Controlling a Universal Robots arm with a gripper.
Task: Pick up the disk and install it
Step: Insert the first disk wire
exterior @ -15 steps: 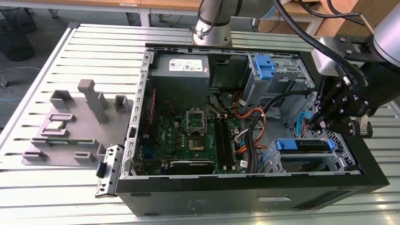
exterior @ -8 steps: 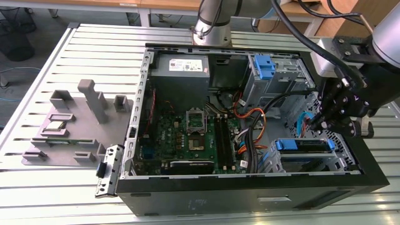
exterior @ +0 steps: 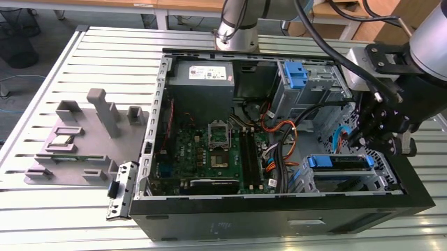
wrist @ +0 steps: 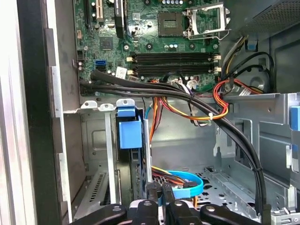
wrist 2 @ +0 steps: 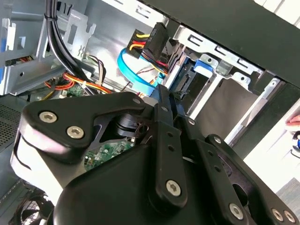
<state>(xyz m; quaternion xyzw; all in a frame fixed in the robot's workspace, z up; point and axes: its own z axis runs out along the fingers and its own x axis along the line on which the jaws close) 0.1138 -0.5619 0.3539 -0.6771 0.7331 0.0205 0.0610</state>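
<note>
Hanging the gripper (wrist: 159, 185) low inside the open computer case (exterior: 279, 222), against the wall at the exterior view's right. Pinching the 2 black fingers (wrist: 151, 193) almost together in both wrist views, clenched with nothing between them. Hovering just beside the disk (exterior: 338, 162), near it yet not gripping it.

Finding the disk slotted on edge into the metal drive cage (exterior: 349, 180), in the case's corner toward the exterior view's lower right. Showing, of the disk, a long bright blue plastic rail framing a dark narrow middle in the exterior view, and a squared blue tab above a slim dark edge in the first wrist view.

Looping a light blue flat cable (wrist: 192, 186) just past the fingertips, over the perforated case floor. Running a thick bundle of black cables (wrist: 187, 96) farther on, between the cage and the motherboard, with orange, yellow and red wires (wrist: 220, 101) curling beside it.

Seeing beyond those the green motherboard (wrist: 154, 33), with its open processor socket (wrist: 206, 21) and dark memory slots (wrist: 173, 63). Seeing at the far end a grey power-supply box (exterior: 202, 73) with a white sticker, and 1 more blue bracket (exterior: 297, 73) upright in the upper cage.

Resting the whole case on a slatted light table (exterior: 70, 219), with a grey holder block (exterior: 77, 141) well apart toward the exterior view's left and the silver arm (exterior: 234, 26) rising behind.
</note>
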